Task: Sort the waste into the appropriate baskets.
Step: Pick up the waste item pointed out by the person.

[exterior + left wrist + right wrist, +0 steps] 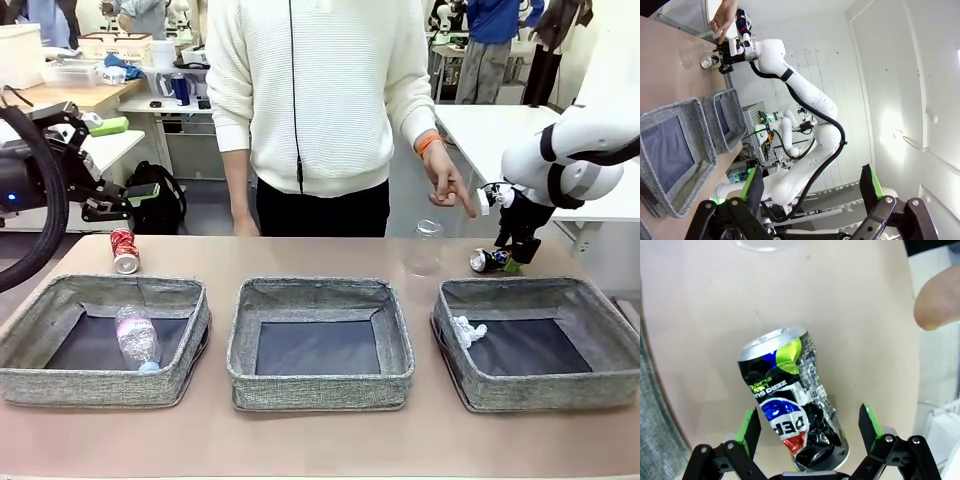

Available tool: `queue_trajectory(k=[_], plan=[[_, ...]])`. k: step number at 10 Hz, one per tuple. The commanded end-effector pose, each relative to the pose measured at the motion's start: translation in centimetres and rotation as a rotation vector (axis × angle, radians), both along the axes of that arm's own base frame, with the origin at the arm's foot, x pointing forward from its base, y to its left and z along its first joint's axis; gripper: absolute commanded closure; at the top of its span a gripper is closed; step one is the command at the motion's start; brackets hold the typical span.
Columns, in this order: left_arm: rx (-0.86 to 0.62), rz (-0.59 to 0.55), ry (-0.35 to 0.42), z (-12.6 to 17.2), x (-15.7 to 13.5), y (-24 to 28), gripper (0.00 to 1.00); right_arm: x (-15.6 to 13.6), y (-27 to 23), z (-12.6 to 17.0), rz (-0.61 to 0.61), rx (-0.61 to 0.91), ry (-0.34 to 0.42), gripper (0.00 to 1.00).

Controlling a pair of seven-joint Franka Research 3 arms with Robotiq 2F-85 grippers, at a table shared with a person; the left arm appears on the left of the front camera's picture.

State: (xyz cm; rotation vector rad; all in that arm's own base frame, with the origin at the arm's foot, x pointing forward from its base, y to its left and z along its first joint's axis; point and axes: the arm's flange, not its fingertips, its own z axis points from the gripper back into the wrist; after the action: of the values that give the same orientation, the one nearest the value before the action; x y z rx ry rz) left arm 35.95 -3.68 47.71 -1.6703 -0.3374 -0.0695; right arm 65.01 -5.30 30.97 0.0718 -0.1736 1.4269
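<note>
This looks like a robotics lab. A white robot arm (595,130) reaches over the tan table (320,440). Beyond the table's far edge stand workbenches (60,97) carrying what look like storage boxes (20,55), a black backpack (165,205) sits on the floor, and people (495,40) stand farther back.

Dark crushed can (792,405): crinkled metal, glossy print.
Baskets (320,385): grey woven cloth, rough, matt.
Desk (320,445): smooth, matt, tan.
Bottle (137,338): clear plastic, shiny.
Paper ball (466,330): crumpled white paper, matt.
My right tool (810,422): black matt frame, green pads (751,426).
</note>
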Motion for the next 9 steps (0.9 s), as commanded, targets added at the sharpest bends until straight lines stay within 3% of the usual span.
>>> queue_trajectory(k=[1,4,5,6,7,8,9], plan=[[-0.021,0.007,0.013,0.2,-0.5,-0.4,0.00,0.5,-0.1,0.5,-0.008,-0.018,0.026,0.00],[-0.021,0.007,0.013,0.2,-0.5,-0.4,0.00,0.0,0.1,0.3,0.007,-0.025,0.022,0.00],[-0.021,0.007,0.013,0.2,-0.5,-0.4,0.00,-0.2,0.1,0.4,0.020,-0.034,0.019,0.60],[-0.021,0.007,0.013,0.2,-0.5,-0.4,0.00,-0.3,0.1,0.3,0.020,-0.031,0.021,0.60],[-0.021,0.007,0.013,0.2,-0.5,-0.4,0.00,-0.4,0.1,0.2,0.007,-0.030,0.034,1.00],[-0.021,0.007,0.013,0.2,-0.5,-0.4,0.00,-0.5,0.0,0.1,0.019,-0.023,0.029,0.62],[-0.021,0.007,0.013,0.2,-0.5,-0.4,0.00,-0.6,0.0,0.1,0.018,-0.026,0.026,1.00]])
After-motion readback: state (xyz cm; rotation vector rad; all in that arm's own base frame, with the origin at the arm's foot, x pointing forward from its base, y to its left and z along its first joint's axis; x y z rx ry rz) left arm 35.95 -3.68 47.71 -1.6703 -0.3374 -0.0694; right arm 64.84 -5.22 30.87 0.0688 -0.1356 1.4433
